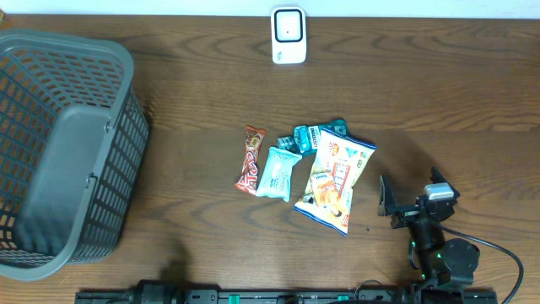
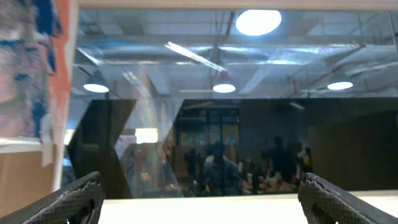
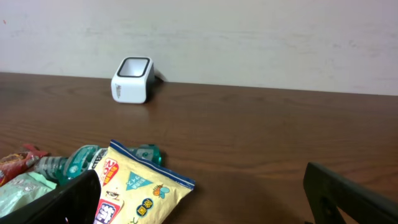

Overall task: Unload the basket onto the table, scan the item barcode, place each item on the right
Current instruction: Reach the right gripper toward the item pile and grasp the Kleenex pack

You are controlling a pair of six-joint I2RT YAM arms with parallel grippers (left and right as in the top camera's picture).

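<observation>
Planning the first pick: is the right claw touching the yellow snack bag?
Apart. The overhead view shows a strip of bare table between the right claw and the yellow snack bag; the claw stands open and empty.

Wooden table (image 1: 422, 93), grey basket (image 1: 126, 169), white scanner (image 1: 288, 35), snack packets (image 1: 333, 177)

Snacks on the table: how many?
4: red bar at the pile's left, pale teal packet beside it, big yellow bag right, dark teal packet partly under it. More may be hidden.
</observation>
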